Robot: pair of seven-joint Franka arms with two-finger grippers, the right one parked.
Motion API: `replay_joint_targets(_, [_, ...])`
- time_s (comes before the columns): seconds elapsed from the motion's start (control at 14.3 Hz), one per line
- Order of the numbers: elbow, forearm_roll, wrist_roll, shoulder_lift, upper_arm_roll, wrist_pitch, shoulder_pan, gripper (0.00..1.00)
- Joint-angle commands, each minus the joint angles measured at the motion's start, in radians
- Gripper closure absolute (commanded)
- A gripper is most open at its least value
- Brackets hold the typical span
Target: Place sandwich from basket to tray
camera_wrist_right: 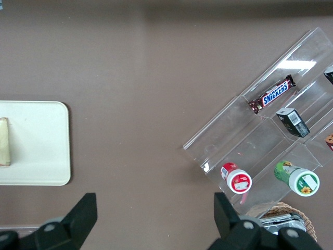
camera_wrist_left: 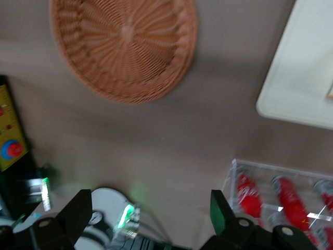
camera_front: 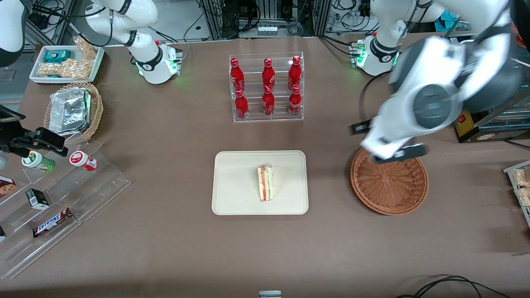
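**One sandwich on the tray, the wicker basket bare**

One small triangular sandwich (camera_front: 265, 182) of pale bread, with orange-red and green filling layers, lay on the large cream-beige rectangular tray (camera_front: 232, 198) with rounded corners, near the tray's middle, with bare tray around it. In the right wrist view only its pale edge (camera_wrist_right: 4, 141) showed on the tray (camera_wrist_right: 41, 140).

Toward the working arm's end of the table, well apart from the tray, sat the round reddish-brown woven wicker basket (camera_front: 389, 184), and nothing lay in it. The wrist camera looked at the same basket (camera_wrist_left: 125, 44), with a corner of the tray (camera_wrist_left: 296, 78) off to one side.

The left arm's gripper (camera_front: 389, 142) hung above the edge of the basket farther from the front camera, blurred. In the wrist view the gripper (camera_wrist_left: 148, 213) showed its two dark fingertips (camera_wrist_left: 78, 208) spread wide with nothing between them, so it had let go and held nothing.

Farther from the front camera than the tray stood a clear acrylic rack (camera_front: 267, 87) holding six red bottles (camera_front: 268, 74) in two tiers. Toward the parked arm's end were a lighter tan wicker basket with a foil container (camera_front: 70, 109), a white tray of snacks (camera_front: 66, 64), and a stepped clear acrylic display (camera_front: 62, 207) carrying a Snickers bar (camera_front: 51, 222) and small round-lidded cups (camera_front: 83, 160).
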State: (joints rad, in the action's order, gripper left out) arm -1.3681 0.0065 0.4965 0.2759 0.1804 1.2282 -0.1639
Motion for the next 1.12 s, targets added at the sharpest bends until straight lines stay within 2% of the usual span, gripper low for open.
replay_joint_targets(0.0, [-0.054,-0.019,-0.117,-0.081,0.007,-0.050,0.127,0.00])
replay_joint_targets(0.35, [-0.051,-0.020,-0.154,-0.103,0.007,-0.053,0.244,0.00])
replay_joint_targets(0.56, [-0.033,-0.020,-0.154,-0.097,0.005,-0.046,0.257,0.00])
replay_joint_targets(0.7, [-0.035,-0.010,-0.159,-0.112,0.005,0.046,0.247,0.00])
replay_joint_targets(0.77, [-0.058,-0.008,-0.154,-0.138,0.005,0.098,0.247,0.00])
replay_joint_targets(0.98, [-0.321,-0.005,-0.158,-0.379,0.005,0.171,0.257,0.00])
replay_joint_targets(1.05, [-0.319,-0.008,-0.150,-0.380,0.005,0.171,0.264,0.00])
